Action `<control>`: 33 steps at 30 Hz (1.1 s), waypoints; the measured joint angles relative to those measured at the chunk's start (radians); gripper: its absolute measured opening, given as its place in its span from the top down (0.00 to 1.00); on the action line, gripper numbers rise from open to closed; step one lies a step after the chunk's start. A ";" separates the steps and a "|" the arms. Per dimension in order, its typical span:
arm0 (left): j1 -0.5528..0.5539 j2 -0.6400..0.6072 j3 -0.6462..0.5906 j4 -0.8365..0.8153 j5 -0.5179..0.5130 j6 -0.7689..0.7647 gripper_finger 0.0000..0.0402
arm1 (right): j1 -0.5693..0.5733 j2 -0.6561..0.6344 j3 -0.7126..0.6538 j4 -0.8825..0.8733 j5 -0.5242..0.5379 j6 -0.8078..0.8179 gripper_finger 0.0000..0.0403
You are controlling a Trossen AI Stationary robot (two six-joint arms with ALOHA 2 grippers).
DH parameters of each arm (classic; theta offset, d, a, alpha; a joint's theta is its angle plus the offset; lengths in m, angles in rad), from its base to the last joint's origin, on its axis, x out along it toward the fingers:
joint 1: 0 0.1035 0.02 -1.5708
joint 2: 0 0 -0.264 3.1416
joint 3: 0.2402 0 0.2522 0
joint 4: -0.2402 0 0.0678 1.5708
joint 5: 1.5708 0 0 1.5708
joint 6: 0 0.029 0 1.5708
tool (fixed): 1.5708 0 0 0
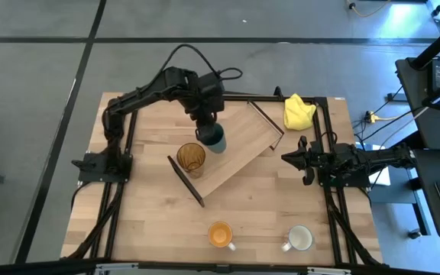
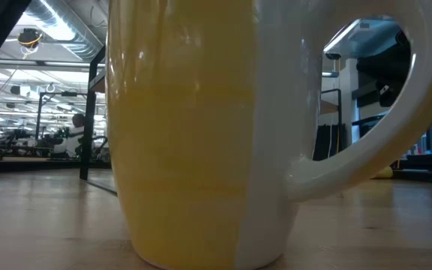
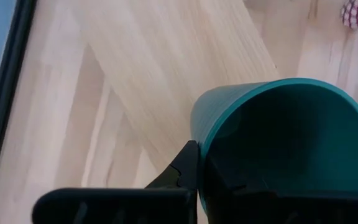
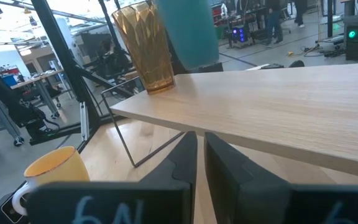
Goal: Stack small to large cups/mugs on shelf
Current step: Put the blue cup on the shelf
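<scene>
The dark teal cup [image 1: 215, 140] hangs above the light-wood shelf [image 1: 239, 145], which lies slantwise across the middle of the table. My left gripper [image 1: 207, 122] is shut on the cup. The amber ribbed tumbler [image 1: 191, 158] stands upright on the shelf just beside it; the right wrist view shows the tumbler [image 4: 145, 46] and the cup [image 4: 188, 31] side by side. The orange mug [image 1: 220, 234] and the white mug [image 1: 300, 238] stand on the table near its front edge. My right gripper [image 1: 287, 158] rests shut at the table's right side, holding nothing. My left gripper pinches the teal cup's wall at the rim [image 3: 199, 146], with one finger [image 3: 185, 169] outside and the other seemingly inside the hollow. The fingers come steeply from above. The cup hangs mouth up, its bottom [image 4: 194, 61] clear of the shelf.
A yellow cloth [image 1: 298, 111] lies at the far right corner. The shelf's thin dark end panels [image 1: 186, 180] stick out at both ends. In the low view the orange mug [image 2: 186, 127] fills most of the picture. Bare table shows between the shelf and the two mugs.
</scene>
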 joint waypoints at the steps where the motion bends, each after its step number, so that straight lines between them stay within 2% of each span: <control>1: 0.004 0.003 -0.001 -0.001 0.002 0.012 1.00 | 0.000 0.000 0.000 0.000 0.000 0.000 0.92; 6: 0.024 0.000 -0.001 -0.001 0.047 0.113 1.00 | 0.000 0.001 0.000 0.000 0.000 0.000 0.92; 16: 0.055 0.000 -0.001 0.000 0.048 0.161 0.99 | 0.000 0.000 0.000 0.000 0.000 0.000 0.92; 23: 0.064 0.015 -0.001 0.000 0.089 0.039 0.99 | 0.000 0.000 0.000 0.000 0.000 0.000 0.92; 33: 0.045 0.018 -0.001 -0.001 0.093 -0.139 0.99 | 0.000 0.000 0.000 0.000 0.000 0.000 0.92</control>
